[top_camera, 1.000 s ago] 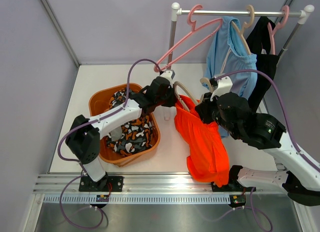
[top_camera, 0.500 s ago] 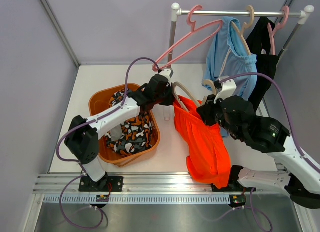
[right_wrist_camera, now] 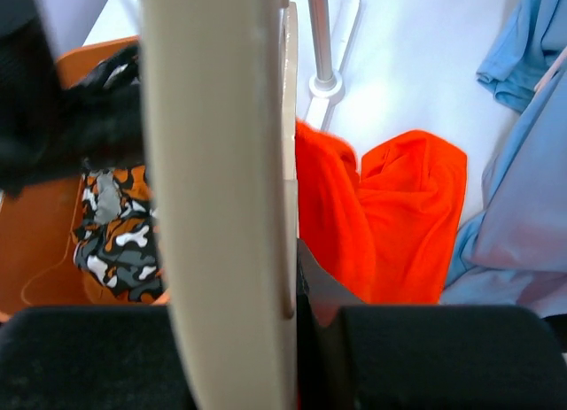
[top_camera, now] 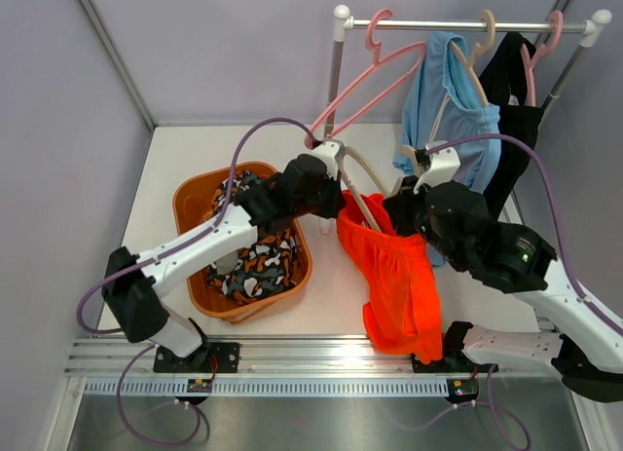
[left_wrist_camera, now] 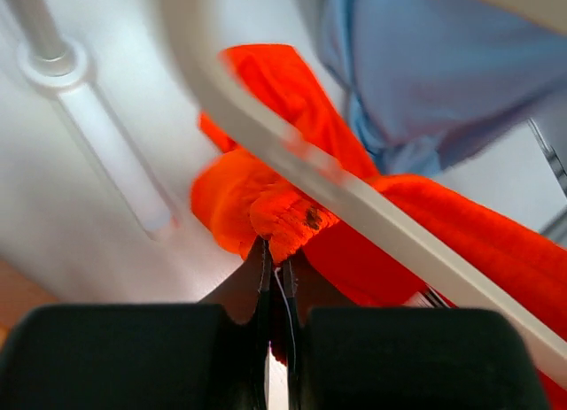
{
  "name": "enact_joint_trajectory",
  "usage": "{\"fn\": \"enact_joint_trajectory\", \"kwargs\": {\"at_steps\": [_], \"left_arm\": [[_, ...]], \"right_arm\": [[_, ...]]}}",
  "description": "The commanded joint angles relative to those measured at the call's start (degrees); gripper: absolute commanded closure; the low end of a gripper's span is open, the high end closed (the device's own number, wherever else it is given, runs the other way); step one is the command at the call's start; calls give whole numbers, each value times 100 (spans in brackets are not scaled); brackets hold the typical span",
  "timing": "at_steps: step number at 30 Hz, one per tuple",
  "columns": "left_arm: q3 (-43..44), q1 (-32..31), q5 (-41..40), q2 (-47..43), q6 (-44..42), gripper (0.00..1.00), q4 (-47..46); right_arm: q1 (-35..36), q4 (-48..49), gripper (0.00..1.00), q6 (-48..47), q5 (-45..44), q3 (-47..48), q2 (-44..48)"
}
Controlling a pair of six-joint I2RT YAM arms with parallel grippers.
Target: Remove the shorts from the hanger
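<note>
A white desk sits between plain pale grey walls, evenly lit. A white clothes rack stands at its far right, and an aluminium rail runs along the near edge.

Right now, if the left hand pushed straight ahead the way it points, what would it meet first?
The bright orange shorts, already pinched in the left hand; the cream hanger looks just beyond.

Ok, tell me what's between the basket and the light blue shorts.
In the top view, the bright orange shorts on a beige hanger, pinched by the left gripper.
</note>
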State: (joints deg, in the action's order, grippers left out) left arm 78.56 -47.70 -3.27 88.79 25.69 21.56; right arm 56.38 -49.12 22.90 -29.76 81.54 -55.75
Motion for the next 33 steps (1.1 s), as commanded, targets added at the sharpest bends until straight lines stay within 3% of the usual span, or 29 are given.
{"fn": "enact_joint_trajectory", "kwargs": {"at_steps": [1,11,15,21,27,33], "left_arm": [[-104,-632,-535,-608,-381,100,155],[-675,-2066,-52,-1759,-924,100,-20],[-746,-2681,553,-2164,-1373,100,-3],[-851,-3034,1294,-2718,-1708,100,164],[-931,-3043,48,-3263,-1681,100,182],[209,-3034,-1877,-3422,-2199,100,287]], "right_arm": [[101,622,100,-215,-390,301,-296],[-135,1273,100,-830,-901,1232,-1535],[-469,1589,100,-883,-759,1242,-1738],[-646,1906,100,-839,-690,978,-1685],[-655,1714,100,-778,-496,1031,-1597],[-646,1336,100,-541,-355,970,-1290]]}}
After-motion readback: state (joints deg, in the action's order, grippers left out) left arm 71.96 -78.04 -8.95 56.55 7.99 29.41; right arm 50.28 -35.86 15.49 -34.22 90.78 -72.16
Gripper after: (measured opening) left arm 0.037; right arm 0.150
